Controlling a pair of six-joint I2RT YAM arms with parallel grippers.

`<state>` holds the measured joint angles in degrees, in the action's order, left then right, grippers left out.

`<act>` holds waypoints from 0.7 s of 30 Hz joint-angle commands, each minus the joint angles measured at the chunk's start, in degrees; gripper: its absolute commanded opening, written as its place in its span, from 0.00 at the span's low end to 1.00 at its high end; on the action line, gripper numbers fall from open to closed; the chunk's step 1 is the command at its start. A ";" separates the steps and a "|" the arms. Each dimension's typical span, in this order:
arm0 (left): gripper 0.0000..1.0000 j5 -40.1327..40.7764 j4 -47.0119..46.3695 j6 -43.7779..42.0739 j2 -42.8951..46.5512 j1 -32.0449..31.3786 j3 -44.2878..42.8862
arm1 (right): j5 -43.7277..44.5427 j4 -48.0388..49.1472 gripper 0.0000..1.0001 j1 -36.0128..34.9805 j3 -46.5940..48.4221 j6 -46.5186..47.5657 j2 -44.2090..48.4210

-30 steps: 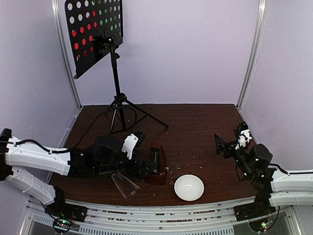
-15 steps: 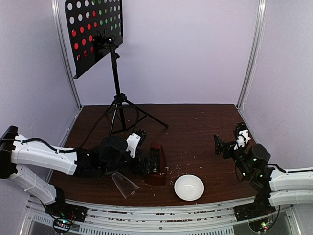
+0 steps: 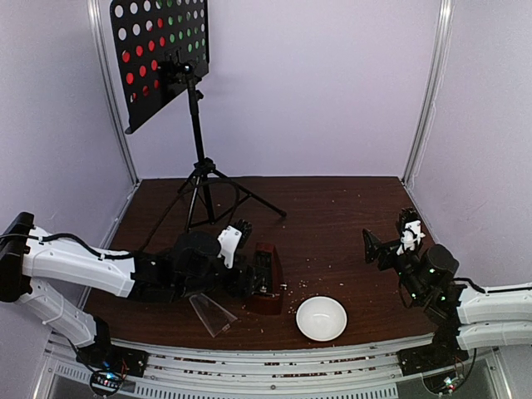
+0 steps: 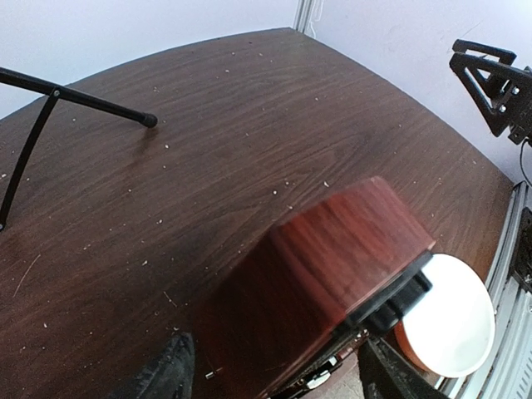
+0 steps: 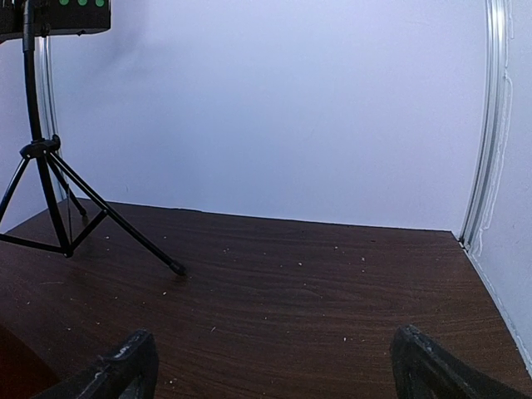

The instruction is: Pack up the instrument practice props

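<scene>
Since a second ago the left arm has crept a bit further right, so the left claw [image 4: 274, 357] now sits closer around the metronome [image 3: 268, 278], and its jaws have come in a little too. In the wrist view the red-brown block fills the gap between the two fingers, but I honestly can't tell if they're clamped on it yet or just straddling it. The metronome stands upright near the front middle of the table [image 3: 332, 208], just left of the white bowl [image 3: 322, 318], with its clear cover [image 3: 212, 312] lying off on the wood near the front edge. The right claw [image 5: 273, 339] hangs wide open over the right side, holding nothing. Way at the back left is the music stand [image 3: 195, 125] with the red and green sheets [image 3: 158, 41] showing through its holes, untouched. My guess on handling: the metronome is a hard, stiff little body with smooth faces that taper upward, so a pinch high up could squirt off. I'd grab it low, near the wide base, and keep off the pendulum side since that looks delicate. That cover looks thin, light and slippery.
</scene>
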<state>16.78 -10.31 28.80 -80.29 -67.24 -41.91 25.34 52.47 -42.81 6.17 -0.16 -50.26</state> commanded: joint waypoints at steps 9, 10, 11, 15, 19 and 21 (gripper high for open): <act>0.59 0.89 -2.70 0.68 0.48 -0.52 -1.16 | 1.30 1.30 1.00 0.27 1.71 -0.19 -0.58; 0.59 0.89 -2.70 0.78 0.53 -0.52 -1.11 | 1.33 1.30 1.00 0.25 1.73 -0.19 -0.55; 0.58 0.84 -2.70 0.81 0.57 -0.52 -1.07 | 1.30 1.25 1.00 0.26 1.74 -0.19 -0.54; 0.57 0.89 -2.71 1.00 0.83 -0.52 -0.90 | 1.29 1.25 1.00 0.27 1.78 -0.19 -0.46; 0.54 0.89 -2.70 1.12 1.19 -0.63 -0.72 | 1.27 1.13 1.00 0.24 1.80 -0.20 -0.37; 0.53 0.82 -2.70 1.16 1.27 -0.68 -0.72 | 1.29 1.06 1.00 0.26 1.78 -0.19 -0.32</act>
<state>16.80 -10.48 29.32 -80.25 -67.61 -41.91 25.34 52.47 -42.81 6.42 -0.16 -50.81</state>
